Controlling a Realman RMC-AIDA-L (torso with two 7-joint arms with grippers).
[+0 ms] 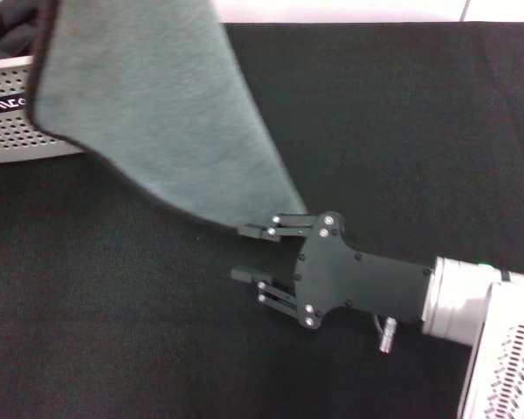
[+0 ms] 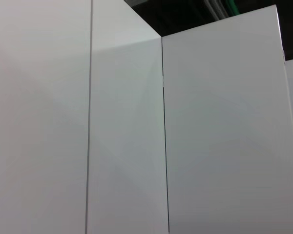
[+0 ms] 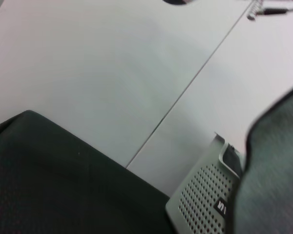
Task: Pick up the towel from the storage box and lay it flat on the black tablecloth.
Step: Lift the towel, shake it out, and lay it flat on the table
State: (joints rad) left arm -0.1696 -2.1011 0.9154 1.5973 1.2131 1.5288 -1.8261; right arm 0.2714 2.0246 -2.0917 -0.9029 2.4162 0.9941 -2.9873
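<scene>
At the upper left of the head view you can see the storage box (image 1: 17,118), its perforated light grey wall and a strip of black label with white letters showing at the frame's left edge, resting on the black tablecloth (image 1: 402,131) that covers the bench. Just right of it, and partly in front of it, the towel (image 1: 157,105) hangs in the air with its grey reverse toward you, a dark stitched edge running along its lower border; it slopes from the top of the frame down to a corner near the centre. That corner meets the upper finger of the right gripper (image 1: 255,253), which reaches in from the lower right of the frame. Its jaws stand apart, the upper one touching the towel's lowest corner and the lower one free below it with bare cloth between them; you cannot tell from this view whether the corner is pinched or only resting against that finger. What holds the towel's upper part lies outside the frame. The left wrist view gives you only plain white panels with dark seams, and the left gripper does not show in any view. In the right wrist view, the tablecloth fills the lower left, the box's holed wall (image 3: 200,204) sits at the lower centre, and the towel's grey face (image 3: 273,170) fills the lower right.
</scene>
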